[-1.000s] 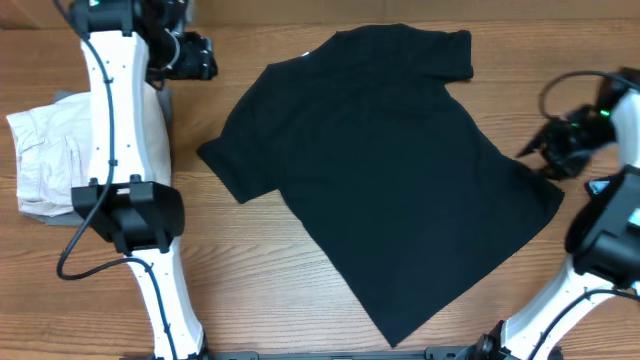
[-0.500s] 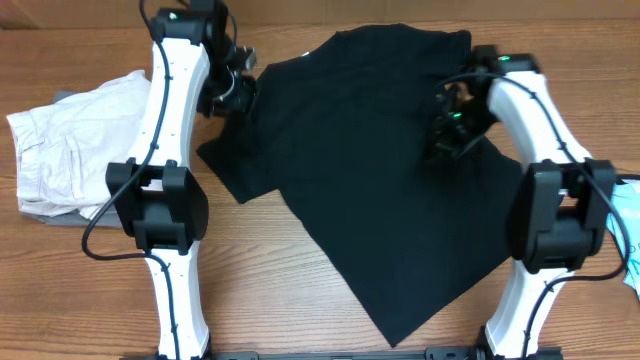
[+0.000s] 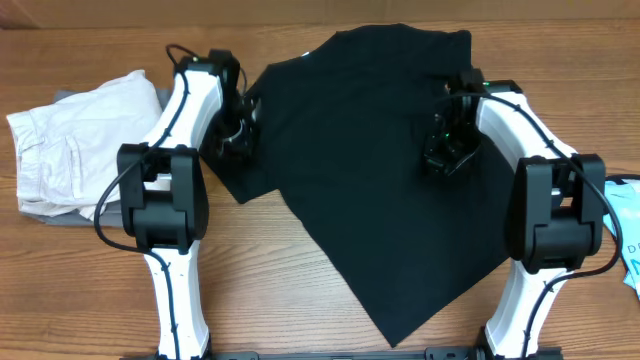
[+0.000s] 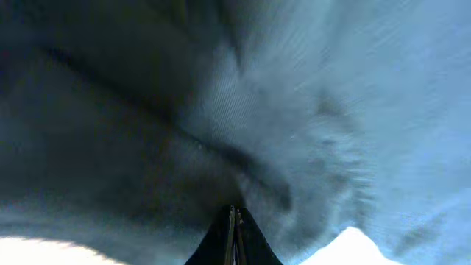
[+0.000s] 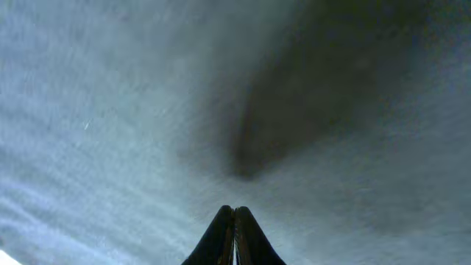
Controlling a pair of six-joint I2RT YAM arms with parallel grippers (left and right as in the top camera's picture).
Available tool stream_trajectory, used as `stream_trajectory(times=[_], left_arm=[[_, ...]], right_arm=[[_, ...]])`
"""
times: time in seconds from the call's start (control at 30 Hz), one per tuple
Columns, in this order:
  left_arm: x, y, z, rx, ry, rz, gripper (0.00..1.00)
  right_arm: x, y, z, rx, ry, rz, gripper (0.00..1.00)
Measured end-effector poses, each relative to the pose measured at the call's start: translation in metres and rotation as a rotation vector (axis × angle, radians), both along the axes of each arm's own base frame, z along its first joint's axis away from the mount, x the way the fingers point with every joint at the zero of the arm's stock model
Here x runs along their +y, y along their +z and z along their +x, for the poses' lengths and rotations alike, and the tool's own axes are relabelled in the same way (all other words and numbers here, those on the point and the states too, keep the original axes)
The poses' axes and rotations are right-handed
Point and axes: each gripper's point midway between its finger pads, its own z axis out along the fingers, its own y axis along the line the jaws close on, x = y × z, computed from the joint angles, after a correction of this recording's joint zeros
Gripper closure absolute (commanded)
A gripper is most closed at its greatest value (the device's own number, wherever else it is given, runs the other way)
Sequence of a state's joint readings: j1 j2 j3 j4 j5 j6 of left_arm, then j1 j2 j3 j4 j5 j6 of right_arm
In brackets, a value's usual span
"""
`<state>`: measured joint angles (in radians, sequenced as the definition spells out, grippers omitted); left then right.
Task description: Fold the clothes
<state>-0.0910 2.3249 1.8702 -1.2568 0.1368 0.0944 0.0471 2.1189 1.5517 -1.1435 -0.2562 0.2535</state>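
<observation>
Black T-shirt point(image 3: 390, 180) spread flat on desk point(image 3: 300, 300), folded off-white garment point(image 3: 70, 150) to T-shirt's left. Left end effector point(image 3: 238, 140) at T-shirt's left sleeve, fingers squeezed together. Right end effector point(image 3: 445, 150) on T-shirt's right side, below right sleeve, fingers likewise squeezed together.

Soft black short-sleeved T-shirt point(image 4: 309, 103) swamps both my wrist views, close and blurred. My left gripper point(image 4: 234, 213) and right gripper point(image 5: 234, 212) are each pressed shut; whether cloth is caught between, I can't tell. The overhead view's right edge cuts off the light blue printed item point(image 3: 626, 232).
</observation>
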Motion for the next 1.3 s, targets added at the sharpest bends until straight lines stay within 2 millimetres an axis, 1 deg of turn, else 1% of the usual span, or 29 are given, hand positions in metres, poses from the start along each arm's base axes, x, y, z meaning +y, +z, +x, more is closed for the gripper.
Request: stream_trajectory(times=[0.07,0.17,0.23,0.3,0.37,0.43,0.47,0.53,0.57,0.63,0.7,0.77,0.83,0.87,0.93,0.97,1.0,1.03,1.07,1.13,1.17,1.23,1.3], left_arm=[[0.003,-0.010,-0.006,0.017,0.024,0.017,0.96],[0.006,-0.012,-0.009,0.011,0.073,0.029,0.96],[0.008,-0.012,-0.016,0.024,0.102,0.035,0.96],[0.010,-0.014,-0.028,0.054,0.131,0.042,0.96],[0.012,-0.014,-0.043,0.095,0.148,0.051,0.96],[0.016,-0.015,-0.065,0.167,0.158,0.065,0.95],[0.017,-0.016,-0.079,0.216,0.158,0.075,0.96],[0.021,-0.016,-0.103,0.305,0.157,0.097,0.96],[0.022,-0.016,-0.112,0.338,0.157,0.107,0.96],[0.025,-0.015,-0.130,0.398,0.153,0.124,0.96],[0.026,-0.015,-0.140,0.420,0.150,0.134,0.95],[0.028,-0.013,-0.143,0.411,0.149,0.138,0.95],[0.030,-0.009,-0.140,0.370,0.144,0.148,0.95],[0.031,-0.004,-0.139,0.353,0.144,0.151,0.96],[0.033,0.013,-0.135,0.287,0.146,0.152,0.96],[0.034,0.025,-0.131,0.241,0.148,0.148,0.96],[0.034,0.044,-0.126,0.168,0.152,0.141,0.96],[0.034,0.056,-0.123,0.120,0.154,0.136,0.96],[0.034,0.072,-0.119,0.055,0.158,0.127,0.96],[0.034,0.105,-0.113,-0.083,0.165,0.109,0.87],[0.034,0.119,-0.112,-0.138,0.168,0.100,0.84],[0.033,0.142,-0.109,-0.236,0.177,0.081,0.83],[0.031,0.157,-0.107,-0.300,0.181,0.062,0.79]], right_arm=[[-0.006,0.000,0.001,-0.001,-0.011,-0.001,0.95],[-0.017,0.004,0.003,-0.013,-0.037,-0.001,0.95],[-0.026,0.015,0.006,-0.041,-0.056,-0.001,0.94],[-0.034,0.032,0.011,-0.086,-0.077,-0.001,0.93],[-0.042,0.057,0.019,-0.158,-0.097,-0.003,0.91],[-0.048,0.084,0.024,-0.233,-0.111,-0.006,0.89],[-0.050,0.098,0.025,-0.269,-0.114,-0.007,0.87],[-0.050,0.116,0.025,-0.313,-0.113,-0.008,0.85],[-0.050,0.121,0.024,-0.324,-0.113,-0.008,0.84],[-0.049,0.123,0.024,-0.326,-0.114,-0.009,0.83],[-0.051,0.120,0.024,-0.314,-0.130,-0.021,0.83],[-0.057,0.114,0.024,-0.298,-0.164,-0.049,0.83],[-0.061,0.109,0.021,-0.279,-0.194,-0.070,0.83],[-0.064,0.105,0.019,-0.265,-0.209,-0.081,0.83],[-0.071,0.098,0.013,-0.237,-0.240,-0.101,0.84],[-0.076,0.093,0.009,-0.219,-0.261,-0.112,0.84],[-0.082,0.088,0.006,-0.205,-0.283,-0.120,0.85],[-0.088,0.084,0.003,-0.193,-0.307,-0.125,0.85],[-0.096,0.078,0.000,-0.181,-0.333,-0.132,0.87],[-0.116,0.065,-0.008,-0.157,-0.398,-0.143,0.89],[-0.124,0.060,-0.011,-0.153,-0.428,-0.145,0.89],[-0.142,0.045,-0.019,-0.137,-0.496,-0.145,0.91],[-0.156,0.032,-0.023,-0.144,-0.549,-0.135,0.92]])
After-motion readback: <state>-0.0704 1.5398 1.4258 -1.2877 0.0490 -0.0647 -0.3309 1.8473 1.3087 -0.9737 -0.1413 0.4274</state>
